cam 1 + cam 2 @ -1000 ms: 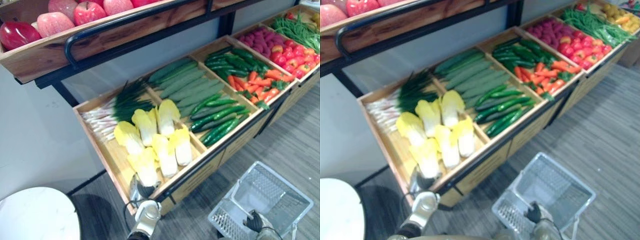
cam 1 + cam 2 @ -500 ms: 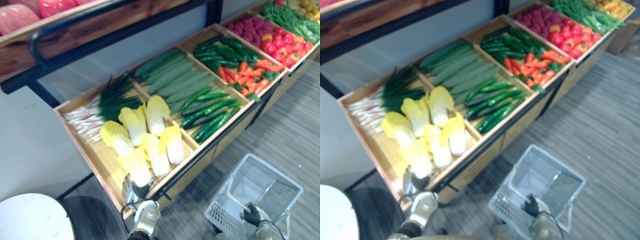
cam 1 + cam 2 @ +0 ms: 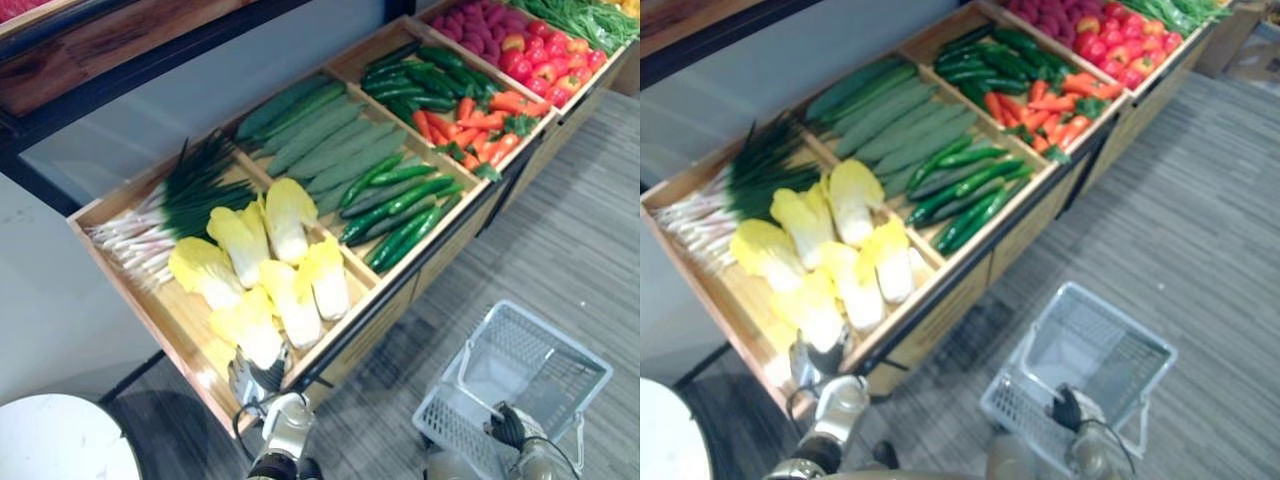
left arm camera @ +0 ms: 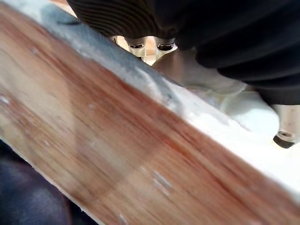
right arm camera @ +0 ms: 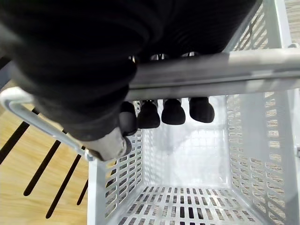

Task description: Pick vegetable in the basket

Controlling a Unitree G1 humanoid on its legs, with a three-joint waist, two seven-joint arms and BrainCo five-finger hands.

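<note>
Several yellow-white cabbages (image 3: 262,275) lie in the nearest compartment of a wooden display tray (image 3: 187,378). My left hand (image 3: 256,377) is at the tray's front rim (image 4: 117,154), over the base of the nearest cabbage (image 4: 220,101). A pale grey plastic basket (image 3: 449,421) hangs low on the right with nothing in it. My right hand (image 3: 508,428) is shut on its grey handle bar (image 5: 215,70), and the curled fingers (image 5: 172,111) wrap round it above the basket's slotted floor.
Spring onions (image 3: 150,225) lie behind the cabbages. Pale green gourds (image 3: 320,135), dark cucumbers (image 3: 400,205), carrots (image 3: 485,120) and red peppers (image 3: 545,55) fill the compartments to the right. A white round table (image 3: 60,445) stands at lower left. Grey striped floor (image 3: 580,230) lies on the right.
The camera has moved, so the apples on the upper shelf have mostly slid out of the picture. My left hand stays at the tray's rim and my right hand keeps hold of the basket handle.
</note>
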